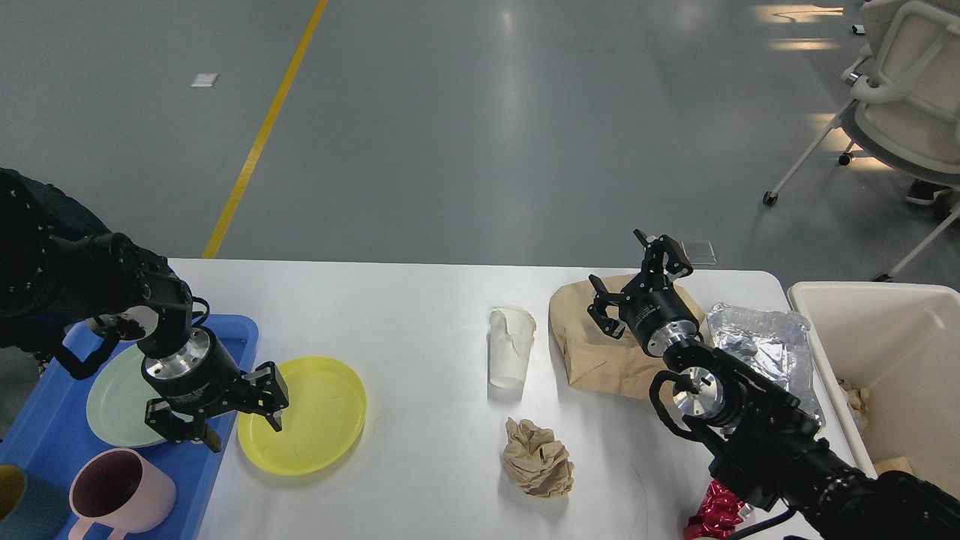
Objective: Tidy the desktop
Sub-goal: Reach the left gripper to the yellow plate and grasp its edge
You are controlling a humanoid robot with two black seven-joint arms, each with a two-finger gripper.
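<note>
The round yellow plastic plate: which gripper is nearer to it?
Left. The left gripper hangs open right at the round yellow plastic plate's left edge, beside the blue tray. The right gripper is far off, open above the brown paper bag.

desktop (420, 315) ctr free | cup (510, 349), paper wad (537, 457) block R
</note>
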